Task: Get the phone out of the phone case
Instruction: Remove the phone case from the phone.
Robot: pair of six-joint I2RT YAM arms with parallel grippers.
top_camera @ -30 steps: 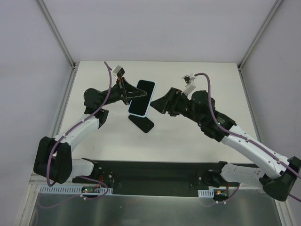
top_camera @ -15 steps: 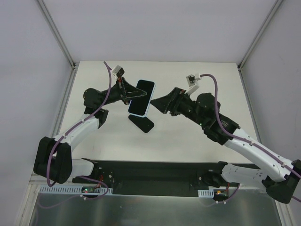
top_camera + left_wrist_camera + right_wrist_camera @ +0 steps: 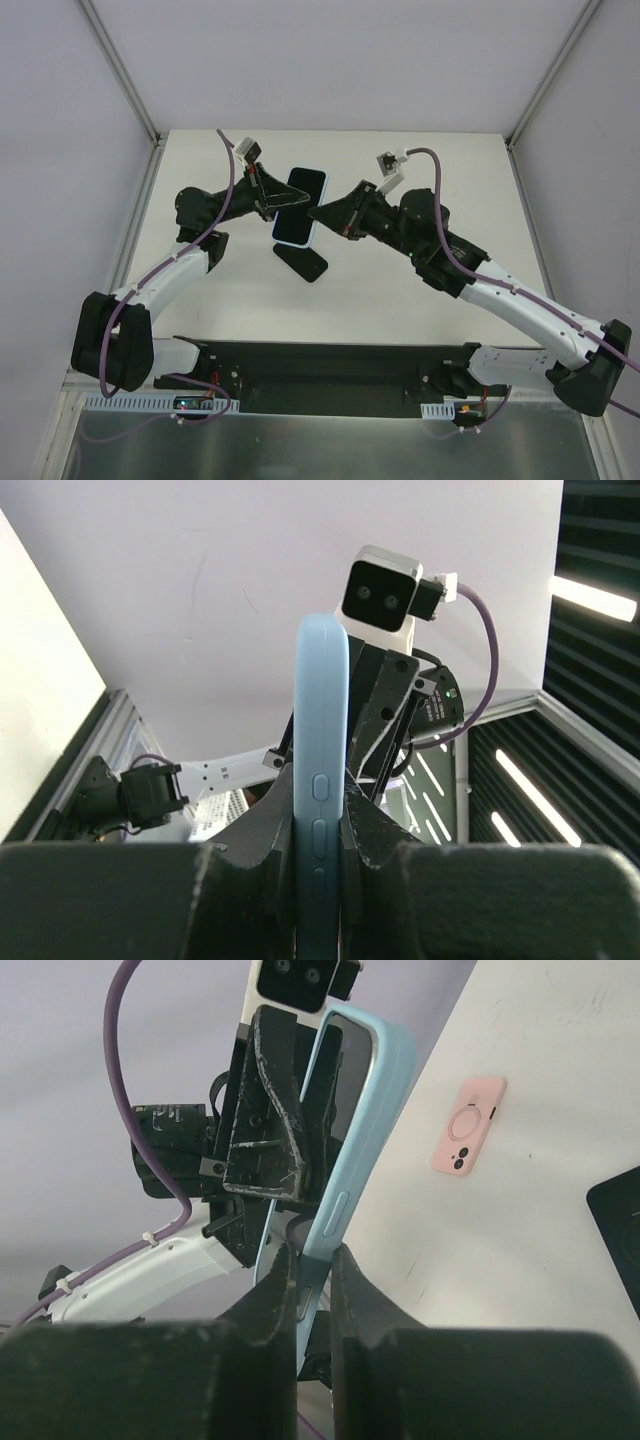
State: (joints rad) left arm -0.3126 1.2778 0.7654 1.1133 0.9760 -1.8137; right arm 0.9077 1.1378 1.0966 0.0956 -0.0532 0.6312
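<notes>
Two grippers are pinching the light-blue phone case by its opposite long edges, the left gripper clamping one and the right gripper squeezing the other. The phone is hanging between them above the table, screen upward, its long axis running far-to-near.

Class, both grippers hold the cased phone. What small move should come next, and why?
Probably the right gripper should peel the case rim away from the phone. It pinches that blue rim, the left gripper clamps the opposite side, and the phone sits fully seated inside.
</notes>
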